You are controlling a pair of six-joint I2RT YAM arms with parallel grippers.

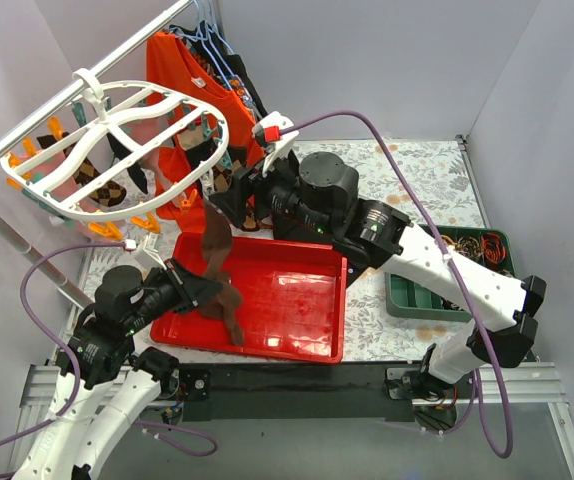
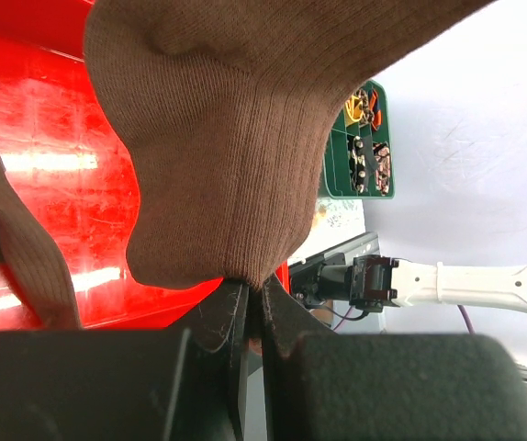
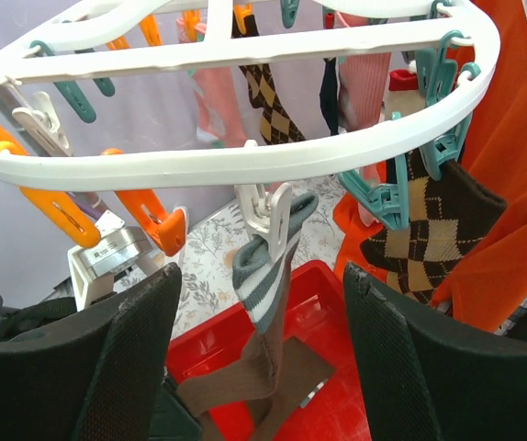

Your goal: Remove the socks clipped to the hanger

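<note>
Currently left gripper [image 2: 250, 312] clamped on brown sock [image 2: 227, 138]; right gripper [image 3: 262, 276] spread wide before white clip [image 3: 265, 207] pinning it; if I tug, hanger [image 3: 199, 165] may swing.

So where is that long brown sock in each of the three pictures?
Top external: the brown sock hangs mid-left, from the hanger down to the red tray.
Left wrist: it fills the upper centre, with the tray behind it.
Right wrist: centre, hanging from a white clip, with the tray below.
Shared landmark: the red tray.
</note>
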